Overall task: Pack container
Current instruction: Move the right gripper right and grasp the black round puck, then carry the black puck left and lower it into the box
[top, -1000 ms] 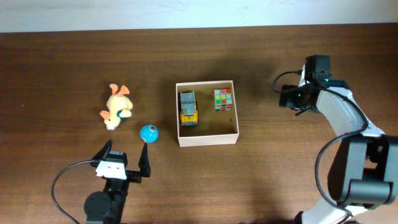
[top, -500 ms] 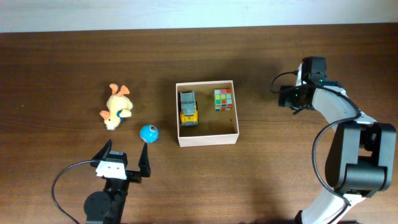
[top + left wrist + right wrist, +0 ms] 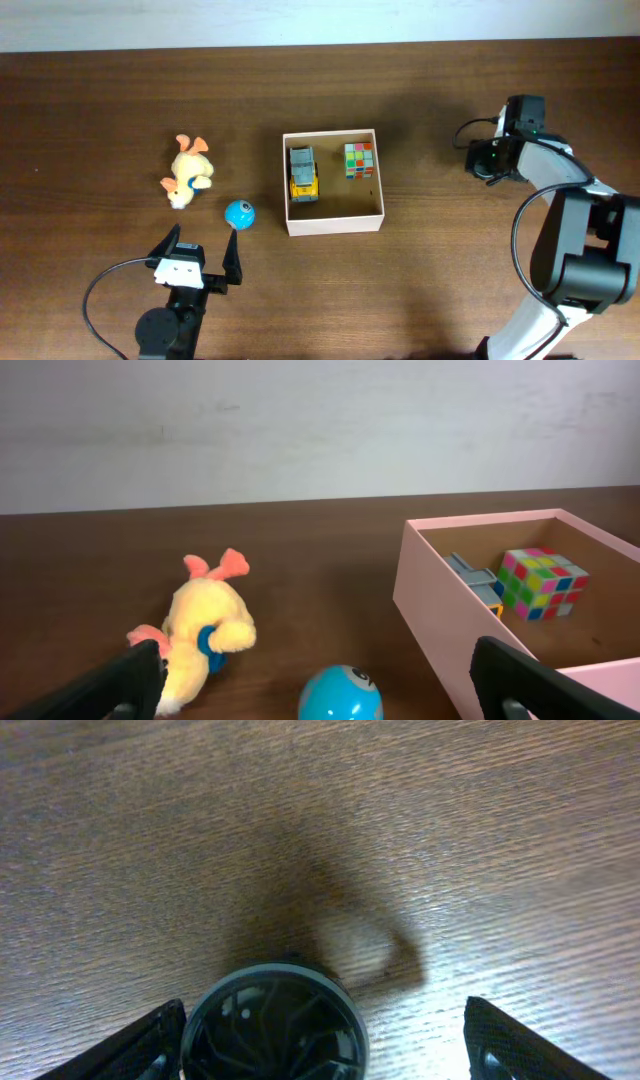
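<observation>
The container [image 3: 335, 224], a square white-walled box with a tan inside, stands mid-table and holds a yellow-grey toy truck [image 3: 302, 172] and a colour cube [image 3: 359, 159]. A yellow plush animal [image 3: 188, 170] and a blue ball [image 3: 239, 213] lie on the table left of it. My left gripper [image 3: 202, 245] is open and empty, just in front of the ball [image 3: 340, 695]. My right gripper [image 3: 482, 160] is open over the table to the right of the box. In the right wrist view a round black wheel-like object [image 3: 275, 1025] lies between its fingers [image 3: 320, 1025], close to the left finger.
The left wrist view shows the plush animal, the box's near wall [image 3: 435, 615], the cube [image 3: 543, 582] and a pale wall behind the table. The brown wood table [image 3: 450, 280] runs to a far edge along the top.
My right gripper has shifted a little to the right, away from the box. The left arm and the toys have not moved.
</observation>
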`<state>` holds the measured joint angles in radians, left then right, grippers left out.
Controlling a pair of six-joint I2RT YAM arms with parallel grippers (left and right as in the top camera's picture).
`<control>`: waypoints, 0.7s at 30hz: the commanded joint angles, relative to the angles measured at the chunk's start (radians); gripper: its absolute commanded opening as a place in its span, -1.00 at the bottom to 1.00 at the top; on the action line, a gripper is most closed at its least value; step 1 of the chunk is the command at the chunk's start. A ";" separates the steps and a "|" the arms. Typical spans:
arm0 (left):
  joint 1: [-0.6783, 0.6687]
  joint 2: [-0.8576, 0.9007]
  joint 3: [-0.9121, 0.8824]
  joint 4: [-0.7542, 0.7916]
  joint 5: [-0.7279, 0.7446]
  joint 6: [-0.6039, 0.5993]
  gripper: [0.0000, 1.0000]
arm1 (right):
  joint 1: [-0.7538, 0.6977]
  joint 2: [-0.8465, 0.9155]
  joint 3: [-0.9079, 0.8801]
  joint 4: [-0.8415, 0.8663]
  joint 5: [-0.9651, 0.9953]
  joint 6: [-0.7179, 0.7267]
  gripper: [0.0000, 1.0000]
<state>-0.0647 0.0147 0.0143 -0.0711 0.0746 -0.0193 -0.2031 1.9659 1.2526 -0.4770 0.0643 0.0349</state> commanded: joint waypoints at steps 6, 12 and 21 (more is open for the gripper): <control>0.005 -0.010 -0.005 -0.001 0.008 0.016 0.98 | -0.001 0.021 -0.009 0.007 -0.031 -0.020 0.36; 0.005 -0.010 -0.005 -0.001 0.008 0.016 0.98 | -0.001 0.021 -0.009 0.010 -0.031 -0.020 0.19; 0.005 -0.010 -0.005 -0.001 0.008 0.016 0.99 | -0.001 0.021 -0.009 0.011 -0.053 -0.021 -0.06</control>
<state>-0.0647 0.0147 0.0143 -0.0711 0.0746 -0.0193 -0.2031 1.9713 1.2526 -0.4698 0.0357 0.0181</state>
